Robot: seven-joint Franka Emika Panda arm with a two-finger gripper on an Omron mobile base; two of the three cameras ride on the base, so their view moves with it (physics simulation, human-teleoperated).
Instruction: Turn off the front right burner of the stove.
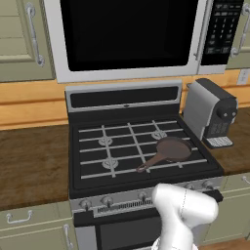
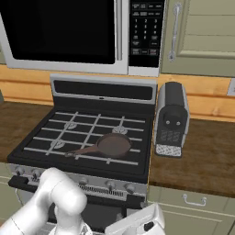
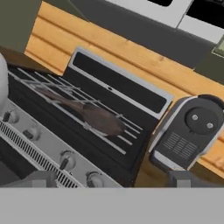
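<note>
The stove (image 1: pixel 124 97) is a steel range with a black cooktop and wire grates (image 2: pixel 87 126). A brown pan (image 1: pixel 171 149) sits over the front right burner and hides its ring; it shows again as the pan (image 2: pixel 112 144) and the pan (image 3: pixel 100 118). Small silver knobs line the front panel, the rightmost knob (image 1: pixel 209 184) partly behind my arm in the left view. In the hand view my gripper (image 3: pixel 111 181) is open with nothing between its fingertips (image 3: pixel 39 178). It hangs low in front of the panel, and the nearest knob (image 3: pixel 94 179) lies just left of its centre.
A grey and black coffee machine (image 1: pixel 212 112) stands on the wooden counter right of the stove. A large black-windowed microwave (image 1: pixel 127 34) hangs above the cooktop. My white arm (image 1: pixel 183 215) covers part of the knob row. Pale green cabinets (image 2: pixel 202 32) flank the microwave.
</note>
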